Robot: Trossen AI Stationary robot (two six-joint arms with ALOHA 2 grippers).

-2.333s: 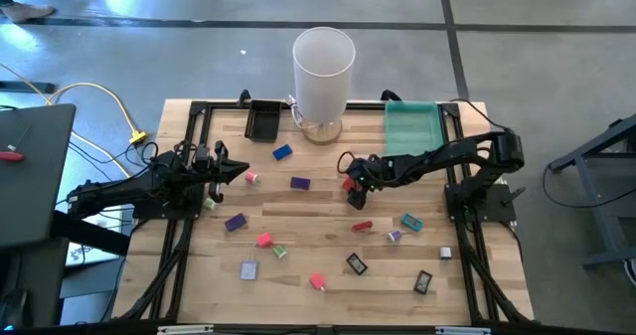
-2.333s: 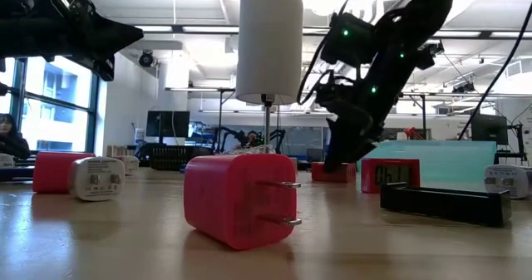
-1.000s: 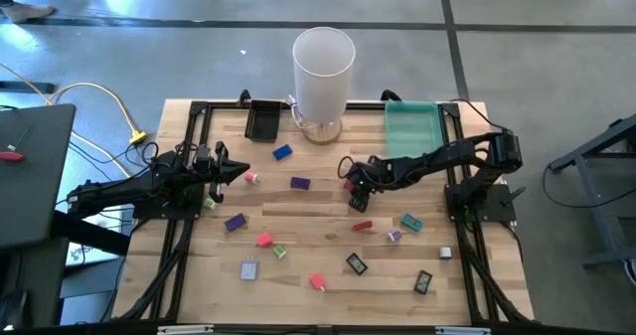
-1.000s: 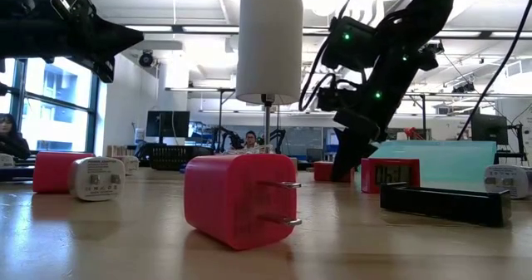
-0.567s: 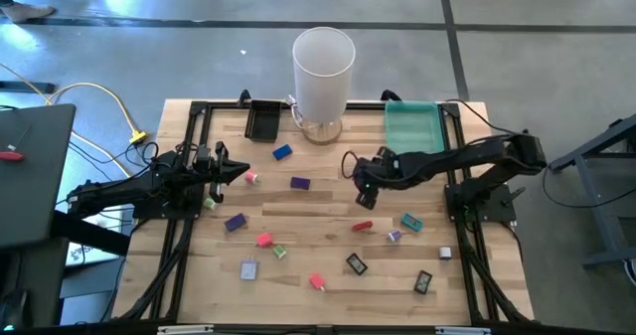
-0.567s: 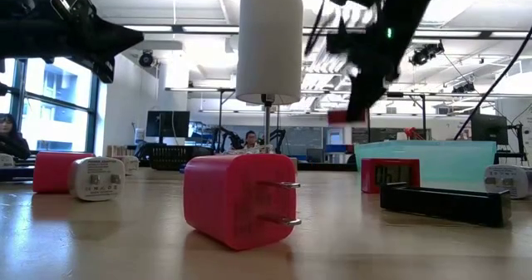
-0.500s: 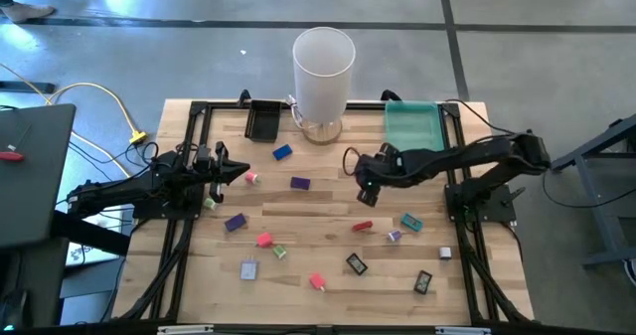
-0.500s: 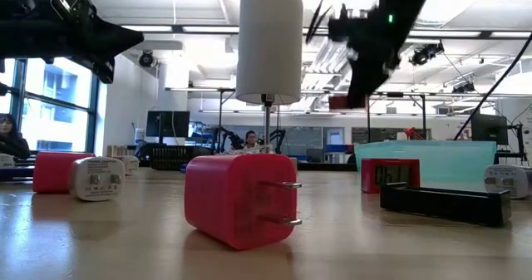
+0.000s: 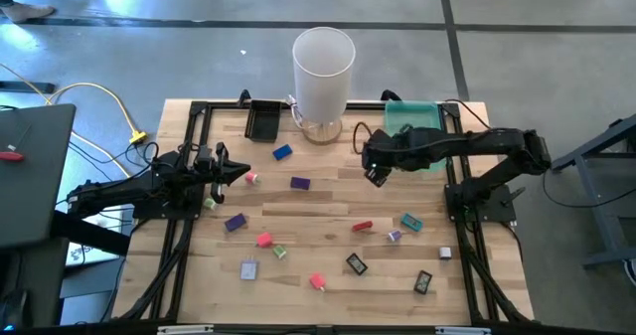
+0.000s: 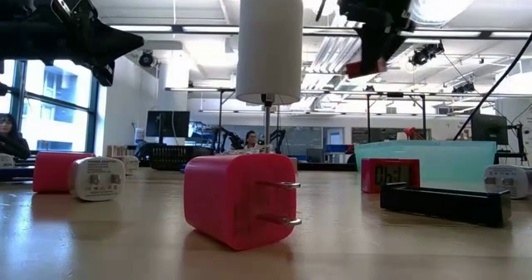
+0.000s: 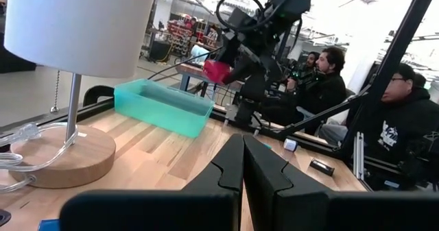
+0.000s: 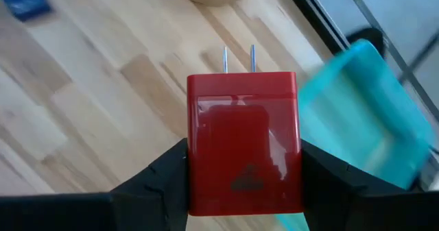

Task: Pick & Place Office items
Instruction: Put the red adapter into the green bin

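My right gripper (image 9: 375,170) hangs above the table near the green tray (image 9: 412,126), shut on a red plug block (image 12: 243,142) with two metal prongs. The low view shows that block (image 10: 371,66) high in the air. Other office items lie flat on the wood: a blue piece (image 9: 282,152), purple ones (image 9: 300,183), a small red one (image 9: 362,226), a teal one (image 9: 410,221) and a pink-red plug (image 10: 237,198) near the front edge. My left gripper (image 9: 225,172) waits shut over the table's left side, holding nothing. My right gripper pinches the red plug block by its two opposite narrow sides (image 12: 194,164), one dark finger (image 12: 161,179) on each. The fingers slant down from the table's right side. The block is lifted clear of the table, its prongs (image 12: 238,58) pointing away from the gripper.
A tall white cylinder on a round wooden base (image 9: 323,67) stands at the far middle, with a small black tray (image 9: 264,119) to its left. The table's black frame (image 9: 189,126) runs around the wood. People sit in the room beyond the table.
My right gripper has risen from the table with the red plug block, lifting it clear, and has gone toward the far edge and the green tray while tipping and rolling. It has closed on the block.
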